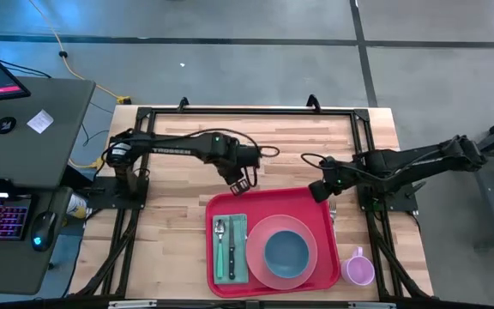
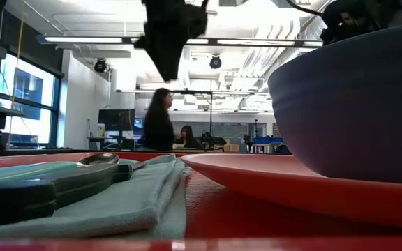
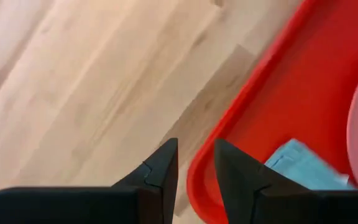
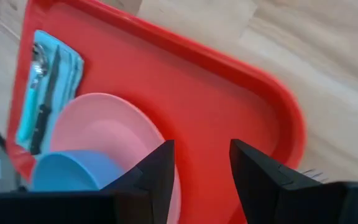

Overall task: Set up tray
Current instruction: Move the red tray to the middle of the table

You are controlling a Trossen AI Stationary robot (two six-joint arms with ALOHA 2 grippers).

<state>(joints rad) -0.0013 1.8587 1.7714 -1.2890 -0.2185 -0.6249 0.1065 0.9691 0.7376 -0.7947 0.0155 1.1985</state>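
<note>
Above, left hand part-open, empty, over tray corner, right hand part-open, empty, at opposite corner

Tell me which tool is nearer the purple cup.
Right. The right tool hovers at the tray's far right corner, closer to the purple cup. The left tool is over the tray's far left edge, farther off.

The left gripper hangs just beyond the tray's far left corner; the right gripper hangs over its far right corner. Below them, on the tray, the napkin carries a spoon and knife. Right of it, the plate holds a bowl. A cup stands off the tray, near the right gripper's side, and a fork lies just beside that gripper.
</note>
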